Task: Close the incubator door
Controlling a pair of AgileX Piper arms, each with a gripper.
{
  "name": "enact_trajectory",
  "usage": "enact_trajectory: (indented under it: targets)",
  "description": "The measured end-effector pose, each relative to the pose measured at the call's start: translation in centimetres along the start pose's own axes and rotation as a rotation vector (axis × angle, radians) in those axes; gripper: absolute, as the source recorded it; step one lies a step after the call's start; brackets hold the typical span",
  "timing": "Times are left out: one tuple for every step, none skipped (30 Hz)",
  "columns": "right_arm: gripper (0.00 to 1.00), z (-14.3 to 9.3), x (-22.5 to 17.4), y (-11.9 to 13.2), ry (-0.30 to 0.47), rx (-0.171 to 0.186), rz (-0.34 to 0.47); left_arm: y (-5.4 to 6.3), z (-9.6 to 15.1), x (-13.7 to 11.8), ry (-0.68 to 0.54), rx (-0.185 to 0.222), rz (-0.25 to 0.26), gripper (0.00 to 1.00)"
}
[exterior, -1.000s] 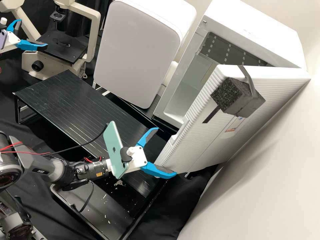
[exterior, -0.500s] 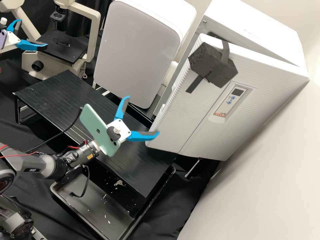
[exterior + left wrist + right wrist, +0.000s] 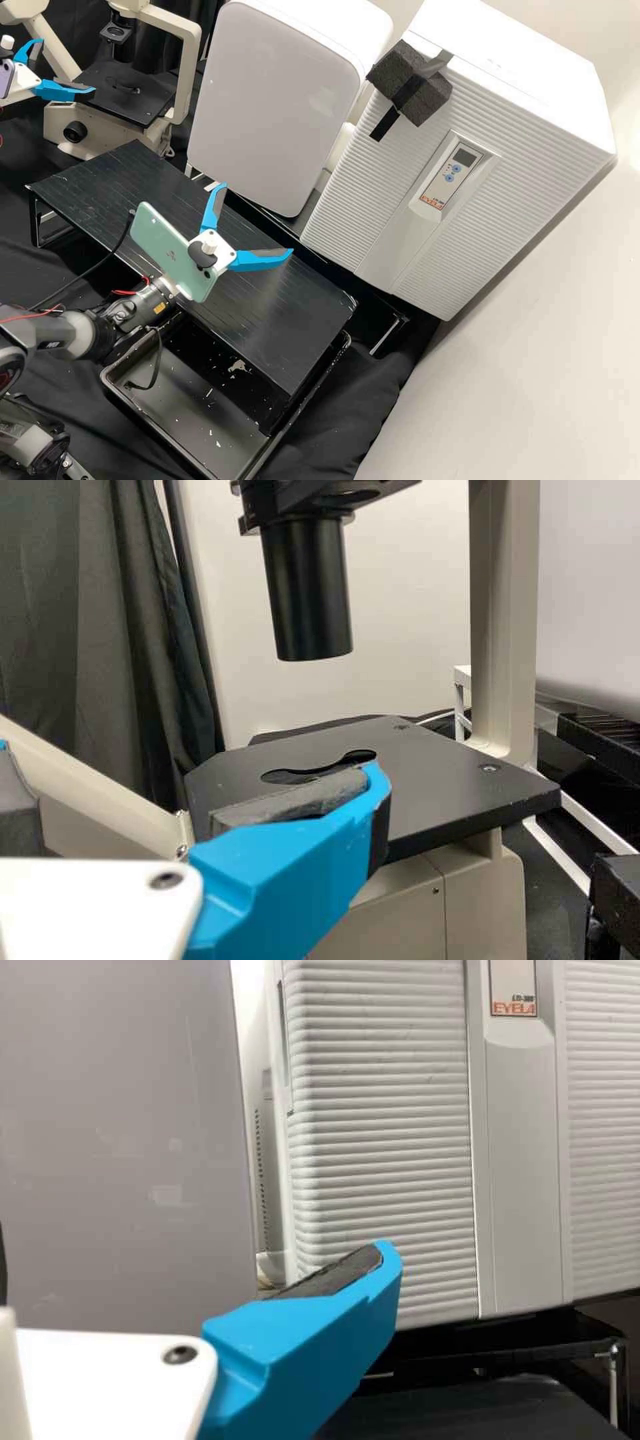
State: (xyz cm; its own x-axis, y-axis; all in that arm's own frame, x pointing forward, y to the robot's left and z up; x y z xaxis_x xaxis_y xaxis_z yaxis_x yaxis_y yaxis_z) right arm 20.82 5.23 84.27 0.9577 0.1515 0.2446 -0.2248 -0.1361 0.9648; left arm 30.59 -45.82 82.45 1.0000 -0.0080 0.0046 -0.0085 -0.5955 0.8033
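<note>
1. looks bulky and heavy at the white incubator [image 3: 527, 50], so likely steady under a modest push; no call to shove or drag.
2. across the incubator's front, the incubator door [image 3: 347, 197] — laid against the body and seemingly shut, the seal itself impossible to judge from here. should handle as a broad, stiff panel, swinging rather than lifting, with some weight behind. for a last press, go flat on the ribbed face near the free edge, beside the grey-fronted machine [image 3: 273, 107], for leverage; might slip on the smooth plastic if pushed aslant.
3. above the black stand [image 3: 120, 173], near the door but not touching: the right gripper [image 3: 256, 219], spread wide, pinching nothing. no grasp needed for closing; press gently with one padded finger [image 3: 300, 1335].
4. well apart, by the microscope [image 3: 187, 63]: the left gripper [image 3: 67, 66], also spread and holding nothing.
5. strapped near the door's upper free corner, the dark foam block [image 3: 425, 100]. seems light, soft and squashable — good to take hold of for opening, poor for pushing, likely to soak up force.
6. on the door's face, the control panel [image 3: 452, 170]. probably fragile; keep hard tips off.
</note>
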Motion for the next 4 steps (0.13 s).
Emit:
enact_trajectory:
  targets:
    - [1.00, 0.08, -0.22, -0.04, -0.002, 0.021, -0.005, 0.00, 0.00, 0.00, 0.000, 0.000, 0.000, 1.00]
    - [1.00, 0.13, -0.40, -0.10, -0.002, 0.039, -0.013, 0.00, 0.00, 0.00, 0.000, 0.000, 0.000, 1.00]
    - [1.00, 0.26, -0.58, -0.16, -0.007, 0.053, -0.018, 0.00, 0.00, 0.00, 0.000, 0.000, 0.000, 1.00]
    - [1.00, 0.33, -0.75, -0.23, -0.009, 0.065, -0.023, 0.00, 0.00, 0.00, 0.000, 0.000, 0.000, 1.00]
